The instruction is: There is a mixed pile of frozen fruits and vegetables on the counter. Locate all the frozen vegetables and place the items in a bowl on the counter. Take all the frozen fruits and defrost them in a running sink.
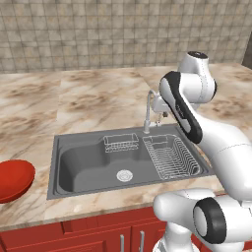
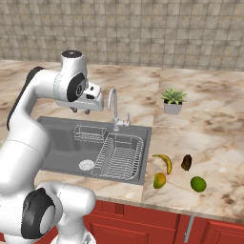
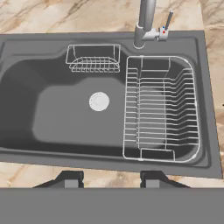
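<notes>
Grey steel sink (image 3: 65, 118) lies empty beneath the gripper (image 3: 111, 180), fingers slightly apart and holding nothing — banana (image 2: 164, 162), yellow-green fruit (image 2: 159, 180) and a green and a dark brown piece wait well off to one side on the counter (image 2: 209, 143), the red bowl (image 1: 14, 179) to the other. Risk: confusing fruit with vegetables among close-lying pieces.

Arm arched high, hand (image 2: 80, 111) pointing down, 2 fingers (image 3: 70, 179) apart, holding nothing.
</notes>
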